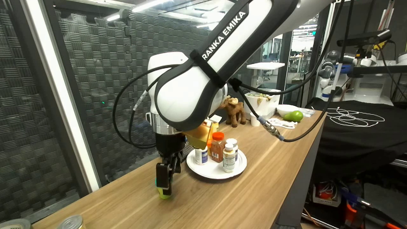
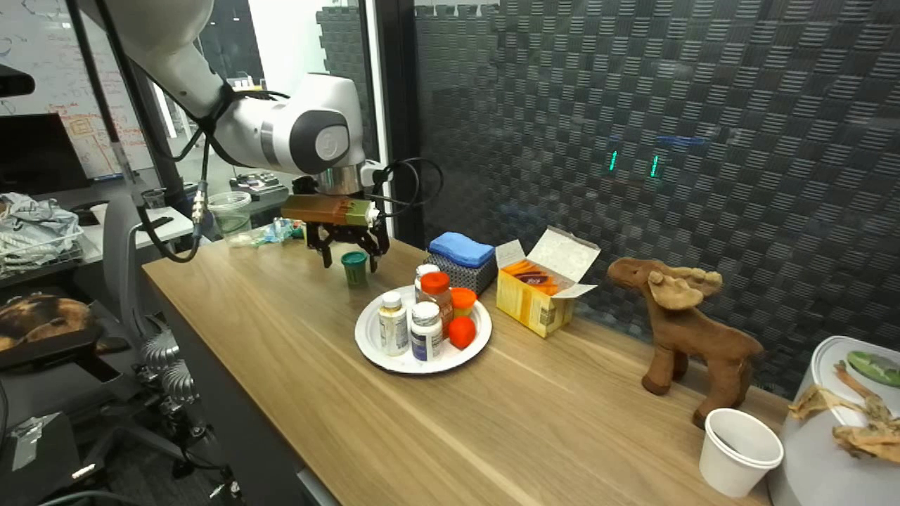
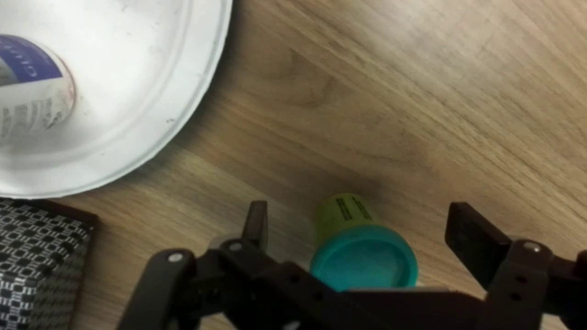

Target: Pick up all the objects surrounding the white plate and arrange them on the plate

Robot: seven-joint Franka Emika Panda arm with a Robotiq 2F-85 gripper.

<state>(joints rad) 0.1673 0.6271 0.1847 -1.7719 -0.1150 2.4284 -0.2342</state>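
A small green cup with a teal lid (image 3: 367, 259) stands on the table just outside the white plate (image 3: 156, 91). My gripper (image 3: 357, 220) is open around it, one finger on each side, with gaps showing to both. In an exterior view the gripper (image 2: 351, 266) straddles the cup (image 2: 355, 270) from above. On the plate (image 2: 368, 346) are a pale bottle with a white cap (image 2: 394, 329), two white bottles (image 2: 427, 341), a brown-orange bottle with a red cap (image 2: 435, 287), an orange-lidded jar (image 2: 463, 301) and a round red piece (image 2: 461, 332).
Behind the plate sit a dark patterned box (image 2: 481, 275) with a blue pad (image 2: 460, 249) on top and an opened yellow box (image 2: 527, 303). Farther along are a toy moose (image 2: 689, 334) and white paper cups (image 2: 735, 457). Tins (image 1: 71, 222) stand near the table's end.
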